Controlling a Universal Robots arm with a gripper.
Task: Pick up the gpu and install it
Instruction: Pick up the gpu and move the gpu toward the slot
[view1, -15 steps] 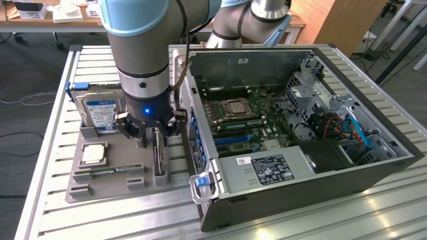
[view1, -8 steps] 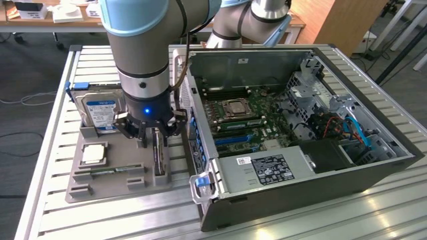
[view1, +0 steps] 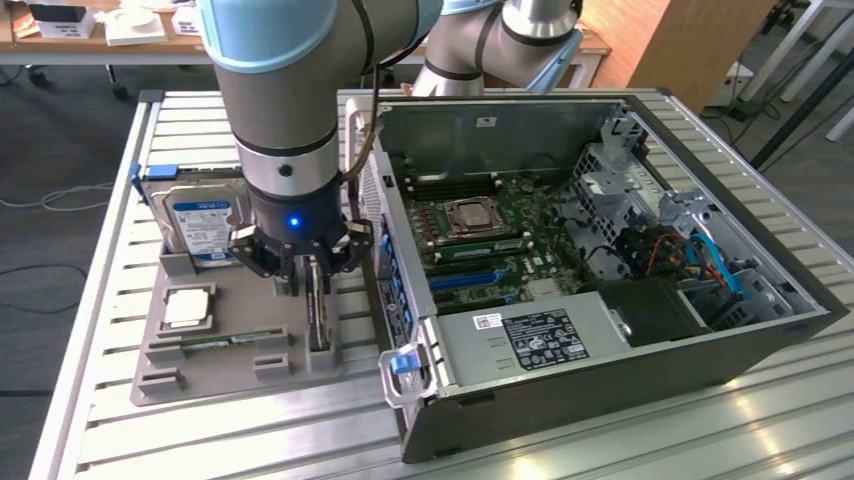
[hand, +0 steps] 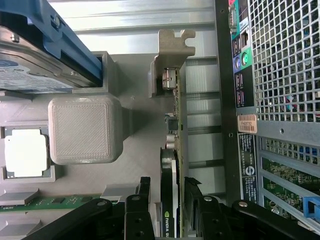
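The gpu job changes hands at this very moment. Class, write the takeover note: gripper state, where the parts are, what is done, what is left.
Gripper: open, low over the gpu, one finger on each side of the card, with a gap visible on one side.
Gpu: stands on edge in its slot in the grey holder, beside the open computer case.
Done: gripper lined up around the card.
Left: gpu not yet gripped, not lifted, not in the case.
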